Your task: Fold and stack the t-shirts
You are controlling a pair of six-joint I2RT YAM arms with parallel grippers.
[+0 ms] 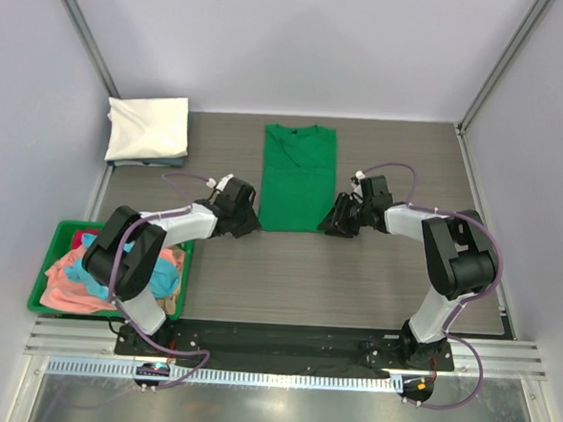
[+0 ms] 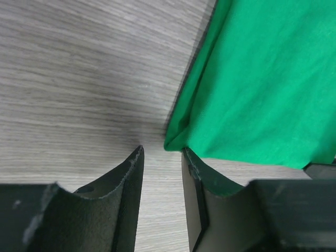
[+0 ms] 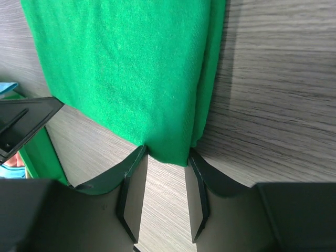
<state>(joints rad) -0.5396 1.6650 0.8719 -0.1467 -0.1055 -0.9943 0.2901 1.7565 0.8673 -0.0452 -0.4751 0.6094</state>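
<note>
A bright green t-shirt (image 1: 298, 179) lies flat in a long narrow fold at the table's middle, neck at the far end. My left gripper (image 1: 251, 222) is open at its near-left corner; in the left wrist view the shirt's corner (image 2: 176, 140) sits just ahead of the gripper (image 2: 163, 151), touching the right fingertip (image 2: 186, 153). My right gripper (image 1: 331, 225) is open at the near-right corner; in the right wrist view the shirt's hem (image 3: 168, 152) reaches just between the fingertips of the gripper (image 3: 167, 155). A folded cream-white shirt (image 1: 148, 128) lies at the far left on a light blue one (image 1: 155, 161).
A rigid green bin (image 1: 39, 297) stands on the table's near-left corner, holding crumpled salmon-pink (image 1: 67, 284) and light blue (image 1: 168, 276) shirts. Grey walls close in the left, right and far sides. Bare wood-grain table (image 1: 354, 282) lies near the green shirt.
</note>
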